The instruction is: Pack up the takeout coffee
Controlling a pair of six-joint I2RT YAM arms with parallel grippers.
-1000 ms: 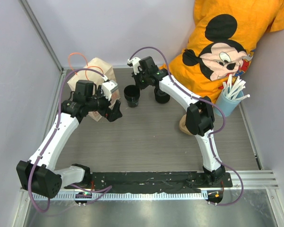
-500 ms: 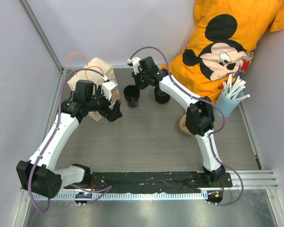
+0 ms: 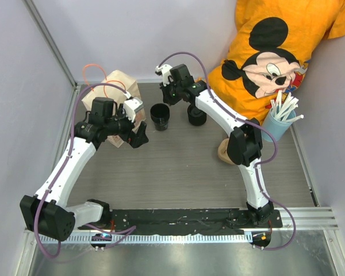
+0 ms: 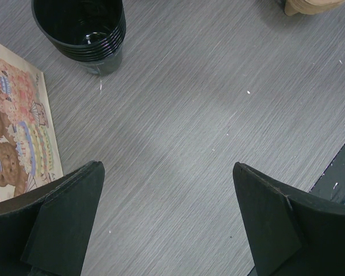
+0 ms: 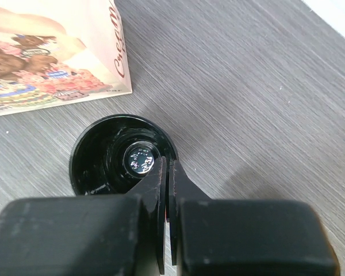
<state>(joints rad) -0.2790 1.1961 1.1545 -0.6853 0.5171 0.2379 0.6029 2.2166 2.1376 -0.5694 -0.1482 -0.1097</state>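
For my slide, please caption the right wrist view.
Right arm's shut jaws aimed at the lidless black cup, near the bear-printed bag.

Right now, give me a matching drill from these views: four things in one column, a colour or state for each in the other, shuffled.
Things:
1. left gripper
2. right gripper
3. takeout cup
4. straw cup

Colour or state:
A. shut
B. light blue
C. open
D. black

Pairs: 1-C, 2-A, 3-D, 4-B

Red script along the edge of the teddy-bear printed bag (image 5: 52, 63) seems to read "Cream".
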